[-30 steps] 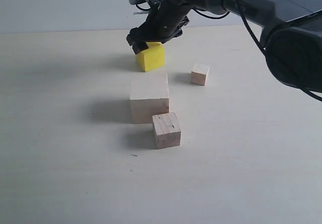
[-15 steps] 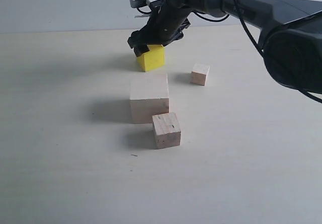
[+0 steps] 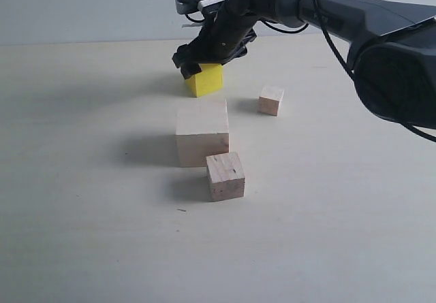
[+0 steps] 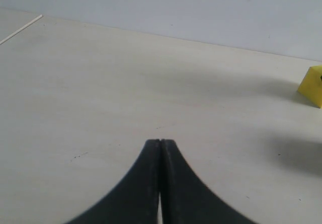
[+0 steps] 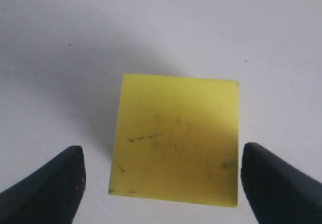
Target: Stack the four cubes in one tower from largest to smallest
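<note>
The right claw [image 5: 162, 156], spread wide and empty, is lowered slightly closer, so the bright yellow cube [image 5: 175, 133] on the table [image 5: 261, 27] is framed between its tips, untouched; clenching appears due.

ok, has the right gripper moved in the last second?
Yes. The right gripper has dropped slightly, covering more of the yellow cube, which has stayed put.

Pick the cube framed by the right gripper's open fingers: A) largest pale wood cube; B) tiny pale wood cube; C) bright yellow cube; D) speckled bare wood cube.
C: the right wrist view shows the bright yellow cube between the right gripper's spread fingertips.
</note>
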### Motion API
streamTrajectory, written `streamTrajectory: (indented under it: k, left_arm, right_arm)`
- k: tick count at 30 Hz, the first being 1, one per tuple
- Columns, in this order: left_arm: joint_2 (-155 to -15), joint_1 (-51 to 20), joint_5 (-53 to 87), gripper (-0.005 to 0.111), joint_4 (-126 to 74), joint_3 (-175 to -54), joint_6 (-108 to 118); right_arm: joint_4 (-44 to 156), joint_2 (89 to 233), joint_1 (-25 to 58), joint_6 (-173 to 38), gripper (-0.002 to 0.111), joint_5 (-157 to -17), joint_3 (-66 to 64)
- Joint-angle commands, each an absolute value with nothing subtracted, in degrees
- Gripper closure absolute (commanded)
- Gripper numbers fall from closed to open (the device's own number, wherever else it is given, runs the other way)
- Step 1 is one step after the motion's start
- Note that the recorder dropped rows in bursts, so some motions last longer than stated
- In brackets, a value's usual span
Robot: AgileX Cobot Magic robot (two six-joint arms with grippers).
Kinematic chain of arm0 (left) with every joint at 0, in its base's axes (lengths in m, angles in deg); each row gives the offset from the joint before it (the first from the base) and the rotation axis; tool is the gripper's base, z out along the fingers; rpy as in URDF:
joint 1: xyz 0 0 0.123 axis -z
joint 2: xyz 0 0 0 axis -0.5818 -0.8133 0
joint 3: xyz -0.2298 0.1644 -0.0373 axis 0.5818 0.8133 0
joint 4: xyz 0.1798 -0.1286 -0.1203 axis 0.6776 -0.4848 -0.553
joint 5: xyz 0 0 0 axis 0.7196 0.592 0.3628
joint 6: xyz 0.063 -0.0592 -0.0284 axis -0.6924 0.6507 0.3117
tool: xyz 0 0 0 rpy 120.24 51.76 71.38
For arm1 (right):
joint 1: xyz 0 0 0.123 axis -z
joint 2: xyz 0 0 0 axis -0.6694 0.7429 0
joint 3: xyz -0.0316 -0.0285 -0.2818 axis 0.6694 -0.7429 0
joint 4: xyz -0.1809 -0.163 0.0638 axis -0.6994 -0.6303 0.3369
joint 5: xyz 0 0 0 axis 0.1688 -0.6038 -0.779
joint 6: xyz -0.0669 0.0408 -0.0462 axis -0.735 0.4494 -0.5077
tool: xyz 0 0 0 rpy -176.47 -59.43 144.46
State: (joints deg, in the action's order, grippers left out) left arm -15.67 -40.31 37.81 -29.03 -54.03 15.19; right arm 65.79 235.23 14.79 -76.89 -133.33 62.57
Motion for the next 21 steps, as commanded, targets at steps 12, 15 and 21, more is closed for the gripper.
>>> streamTrajectory:
  k: [12, 15, 21]
  left_arm:
    - [-15.3, -39.9, 37.5, 0.107, -28.9, -53.9, 15.2]
    - [-15.3, -39.9, 37.5, 0.107, -28.9, -53.9, 15.2]
    - [-15.3, -39.9, 37.5, 0.107, -28.9, -53.9, 15.2]
  right_arm:
    - [65.6, 235.2, 14.7, -76.7, 0.05, -133.7, 62.9]
    - [65.3, 235.2, 14.7, -76.7, 0.066, -134.3, 62.9]
    - [64.6, 235.2, 14.7, -76.4, 0.095, -136.4, 62.9]
